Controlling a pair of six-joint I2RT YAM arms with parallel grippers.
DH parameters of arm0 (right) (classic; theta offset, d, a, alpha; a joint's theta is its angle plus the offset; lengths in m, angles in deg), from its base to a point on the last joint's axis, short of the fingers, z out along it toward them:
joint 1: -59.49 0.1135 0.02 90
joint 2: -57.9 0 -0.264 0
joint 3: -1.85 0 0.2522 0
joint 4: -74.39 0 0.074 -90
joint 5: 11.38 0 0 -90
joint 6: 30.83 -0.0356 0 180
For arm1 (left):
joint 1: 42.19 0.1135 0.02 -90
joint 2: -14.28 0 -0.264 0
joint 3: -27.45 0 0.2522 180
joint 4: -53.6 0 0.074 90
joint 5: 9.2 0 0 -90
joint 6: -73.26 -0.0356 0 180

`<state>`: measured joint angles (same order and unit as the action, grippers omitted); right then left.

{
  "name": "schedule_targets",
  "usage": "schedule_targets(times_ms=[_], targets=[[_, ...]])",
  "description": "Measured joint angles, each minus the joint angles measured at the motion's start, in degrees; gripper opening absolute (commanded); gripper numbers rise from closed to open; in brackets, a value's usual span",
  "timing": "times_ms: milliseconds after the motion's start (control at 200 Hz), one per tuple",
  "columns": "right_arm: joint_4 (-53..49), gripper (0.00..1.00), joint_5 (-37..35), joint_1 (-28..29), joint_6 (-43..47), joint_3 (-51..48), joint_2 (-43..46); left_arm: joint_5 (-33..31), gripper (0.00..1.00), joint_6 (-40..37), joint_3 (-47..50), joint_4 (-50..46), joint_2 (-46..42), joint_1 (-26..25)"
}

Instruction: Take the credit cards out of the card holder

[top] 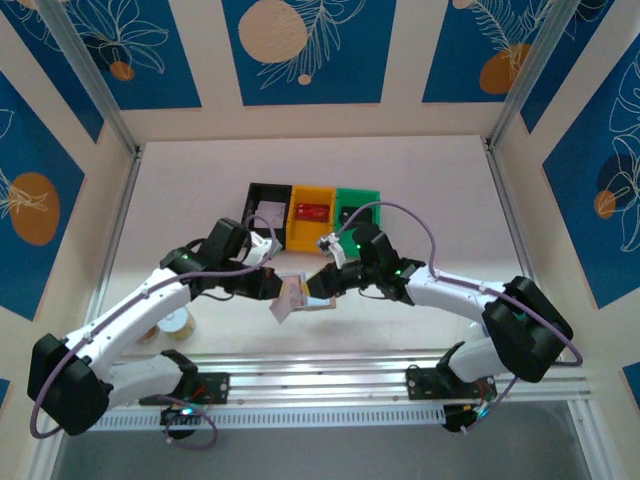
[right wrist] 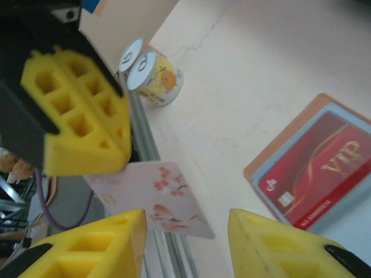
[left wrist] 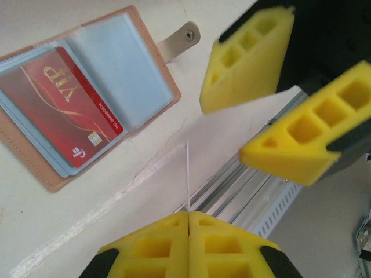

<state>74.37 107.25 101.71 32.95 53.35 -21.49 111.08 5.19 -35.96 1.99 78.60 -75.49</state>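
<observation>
Pinching a pale pink card point(right wrist: 168, 191), the left gripper point(left wrist: 188, 215) is closed; right gripper point(right wrist: 185, 223) half open.

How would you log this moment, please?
left gripper: shut on pink card | right gripper: open | holder: open, red card inside

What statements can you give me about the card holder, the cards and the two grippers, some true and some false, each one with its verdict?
1. The card holder lies open on the table. True.
2. The left gripper is open and empty. False: it is shut on a pale pink card.
3. A red card sits inside the card holder. True.
4. The right gripper grips the red card. False: its fingers stand apart and hold nothing.
5. The yellow bin stands between the black bin and the green bin. True.
</observation>
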Motion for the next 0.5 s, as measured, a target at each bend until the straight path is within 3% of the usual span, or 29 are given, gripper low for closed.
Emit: schedule_targets(times_ms=[500], targets=[[1.2, 0.41, 5.1, 2.0, 2.0, 0.1, -3.0, 9.2, 0.00, -2.4, -0.3, -0.7, 0.0, 2.1]])
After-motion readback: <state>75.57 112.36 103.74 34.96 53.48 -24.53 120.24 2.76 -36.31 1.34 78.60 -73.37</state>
